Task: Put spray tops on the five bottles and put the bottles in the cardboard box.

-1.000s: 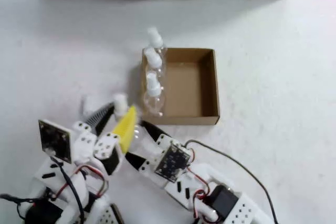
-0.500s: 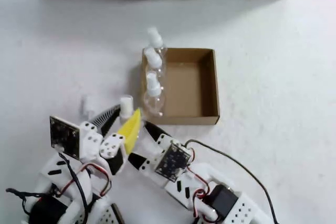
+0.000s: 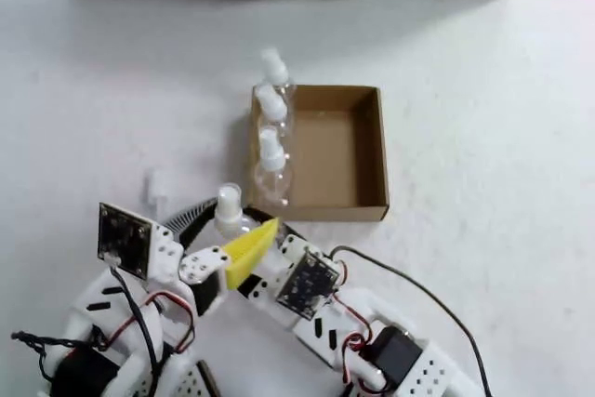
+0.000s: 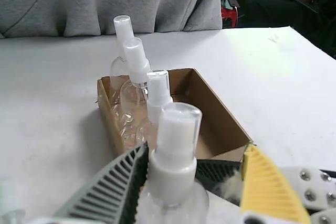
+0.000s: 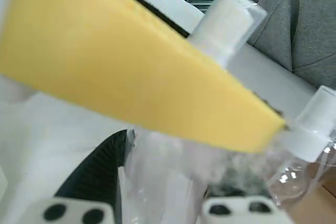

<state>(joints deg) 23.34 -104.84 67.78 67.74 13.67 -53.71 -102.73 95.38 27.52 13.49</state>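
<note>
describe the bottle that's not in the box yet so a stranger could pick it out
Find the cardboard box on the white table, with three capped bottles in a row along one wall. Just off the box's near corner on that side is a clear bottle between the left hand's grey and yellow fingers. Unlike the others, it sits apart from the row.

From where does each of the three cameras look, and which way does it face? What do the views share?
High view: fixed above the table, facing down; left arm and right arm at the near edge, box beyond.
Left wrist view: on the left arm, facing over the left gripper and fourth bottle toward the box; own grey and yellow fingers show.
Right wrist view: on the right arm, close to the fourth bottle; own black finger shows.
Shared: all three show the fourth bottle and the yellow finger.
</note>
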